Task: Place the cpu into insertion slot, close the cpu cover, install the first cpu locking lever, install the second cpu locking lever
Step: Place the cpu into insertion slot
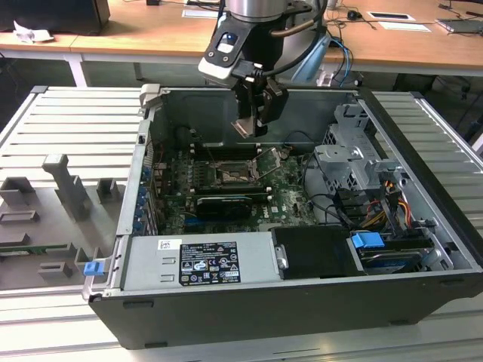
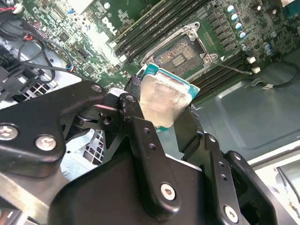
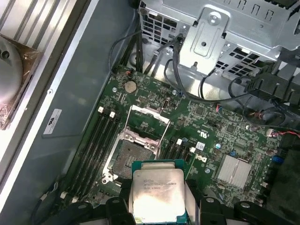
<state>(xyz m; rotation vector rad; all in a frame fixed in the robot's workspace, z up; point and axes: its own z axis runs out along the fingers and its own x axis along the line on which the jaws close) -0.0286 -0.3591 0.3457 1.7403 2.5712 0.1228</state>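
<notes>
**CPU held in the gripper, up in the air over the open socket**

Closest to my wrist cameras, the gripper (image 3: 159, 211) has its jaws drawn in partway. They pinch the cpu (image 3: 158, 190) by two opposite edges. In the first wrist view the frame edge cuts off most of the fingers, so I get little more than their tips.

In the second wrist view the gripper (image 2: 161, 112) holds the cpu (image 2: 161, 101) tilted. The silvery top faces the camera and a strip of green edge shows. The underside is hidden from me, and the black finger links block the chip's near corner. The chip touches nothing but the fingers.

Past the chip lies the insertion slot (image 3: 131, 154), bare, with a dark middle. Its nearest corner is hidden behind the chip. The cpu cover (image 3: 149, 123) stands swung up on the side of the slot away from the chip. I can't pick out the locking levers with any certainty.

Memory slots (image 3: 96, 140) run along both sides of the slot on the green motherboard (image 3: 206, 131). Farther on, the metal drive cage (image 3: 220, 33) has black cables trailing from it.

In the exterior view the gripper (image 1: 251, 130) hangs inside the open computer case (image 1: 264, 317). It is above the insertion slot (image 1: 229, 175) and well apart from it. The chip is small there, but I can tell it from the fingers. Behind the case runs a wooden desk (image 1: 136, 34), cut off by the frame.
</notes>
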